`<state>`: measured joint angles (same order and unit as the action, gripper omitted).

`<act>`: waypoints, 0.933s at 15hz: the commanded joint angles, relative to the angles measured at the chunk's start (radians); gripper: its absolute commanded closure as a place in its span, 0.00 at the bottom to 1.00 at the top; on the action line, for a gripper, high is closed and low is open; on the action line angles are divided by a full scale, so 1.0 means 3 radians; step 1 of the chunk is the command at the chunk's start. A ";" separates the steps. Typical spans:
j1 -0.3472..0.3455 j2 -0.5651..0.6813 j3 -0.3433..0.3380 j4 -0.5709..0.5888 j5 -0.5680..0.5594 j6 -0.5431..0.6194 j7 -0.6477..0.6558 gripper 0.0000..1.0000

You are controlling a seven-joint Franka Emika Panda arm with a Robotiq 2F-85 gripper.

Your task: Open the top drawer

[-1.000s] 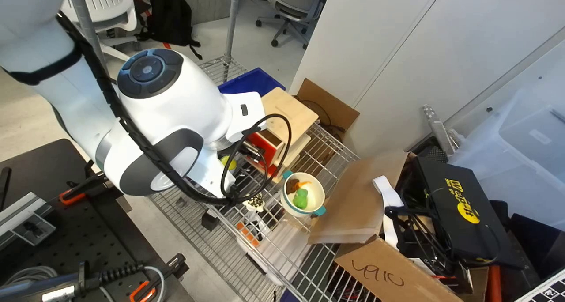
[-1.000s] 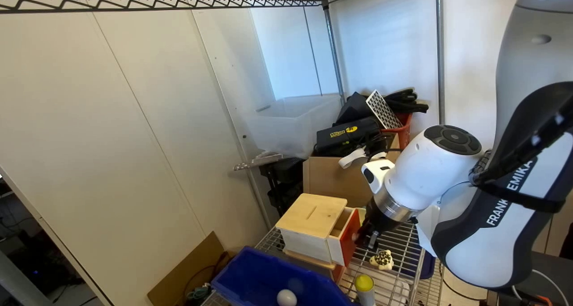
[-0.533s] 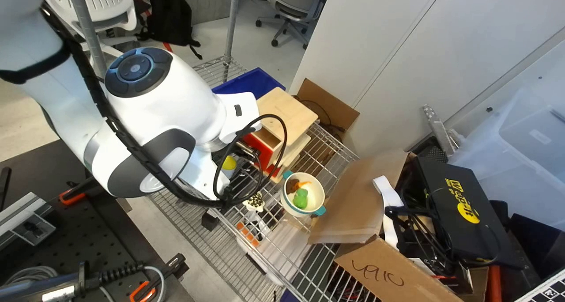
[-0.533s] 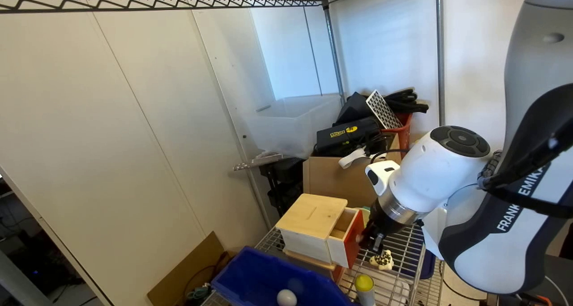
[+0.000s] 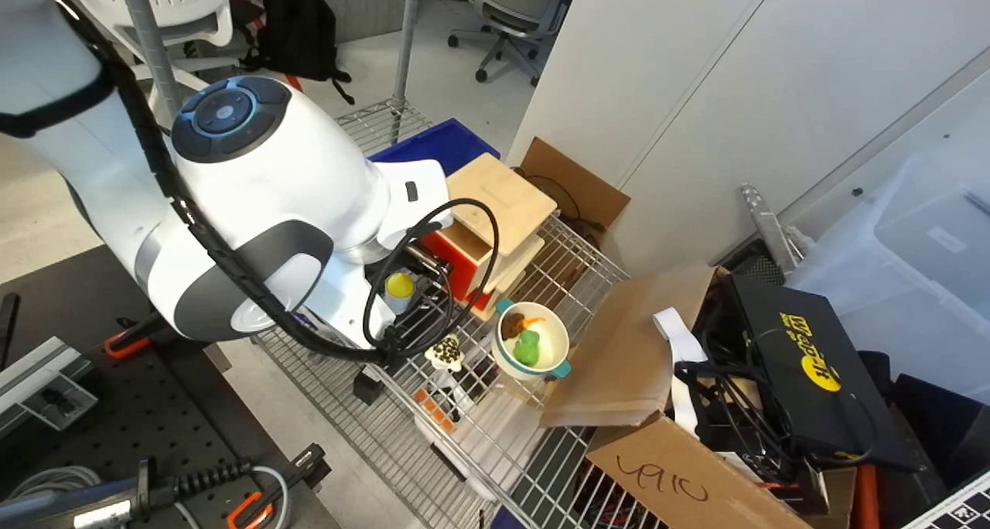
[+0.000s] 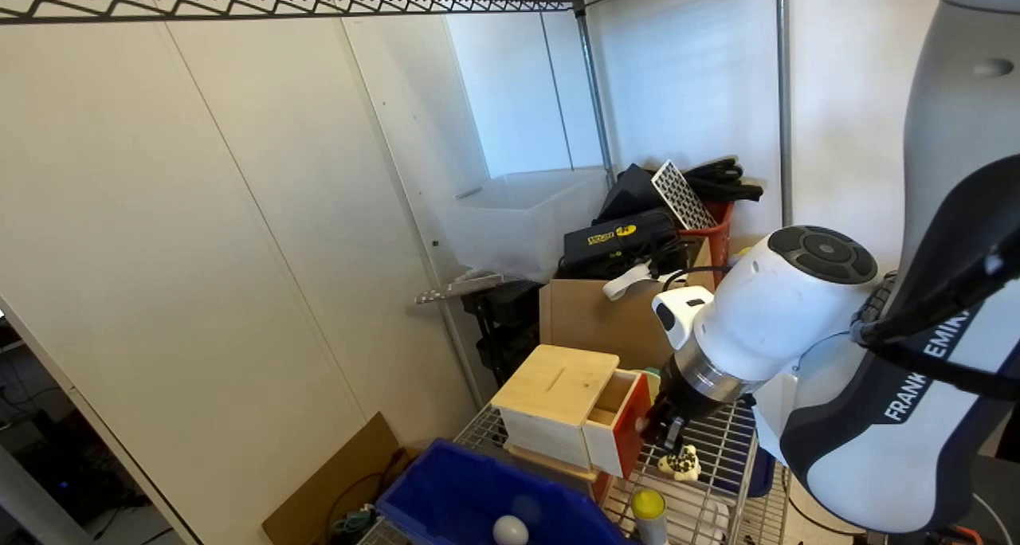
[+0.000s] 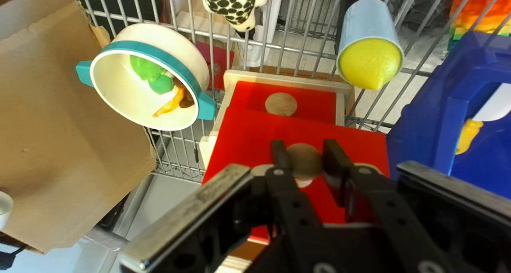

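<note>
The light-wood box cabinet (image 6: pixel 550 382) stands on a wire shelf. Its top drawer (image 6: pixel 632 425), red-fronted, is pulled partly out, and its inside shows from above; it also shows in an exterior view (image 5: pixel 456 262). In the wrist view the top drawer's red front (image 7: pixel 255 133) faces me, with its round wooden knob (image 7: pixel 305 161) between my fingers. My gripper (image 7: pixel 304 155) is shut on this knob, one finger on each side. In an exterior view my gripper (image 6: pixel 660 433) is at the drawer front. The lower red drawer (image 7: pixel 315 101) with its own knob is farther in, under the top one.
A blue bin (image 6: pixel 486 481) stands close beside the cabinet. A cup with a yellow top (image 7: pixel 365 21), a spotted toy (image 7: pixel 231 1) and a cream-and-teal pot (image 7: pixel 147 81) are near the drawers. A cardboard box (image 7: pixel 60 125) stands beyond the pot.
My gripper has moved a little away from the cabinet, and the top drawer has slid a little farther out with it. Most of this was in the earlier half second; since then the drawer has moved only slightly.
</note>
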<state>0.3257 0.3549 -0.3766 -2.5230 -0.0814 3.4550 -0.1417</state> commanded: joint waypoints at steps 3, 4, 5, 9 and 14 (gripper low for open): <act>0.0235 -0.0009 -0.0214 -0.0010 0.0268 0.0033 0.0004 0.93; 0.0252 -0.0003 -0.0233 -0.0007 0.0294 0.0035 0.0009 0.93; 0.0273 0.0001 -0.0254 -0.0006 0.0324 0.0033 0.0010 0.93; 0.0327 0.0006 -0.0308 -0.0008 0.0390 0.0029 0.0002 0.93; 0.0387 0.0015 -0.0361 -0.0005 0.0421 0.0028 -0.0003 0.93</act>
<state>0.4054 0.3643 -0.4540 -2.5232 0.0099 3.4543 -0.1396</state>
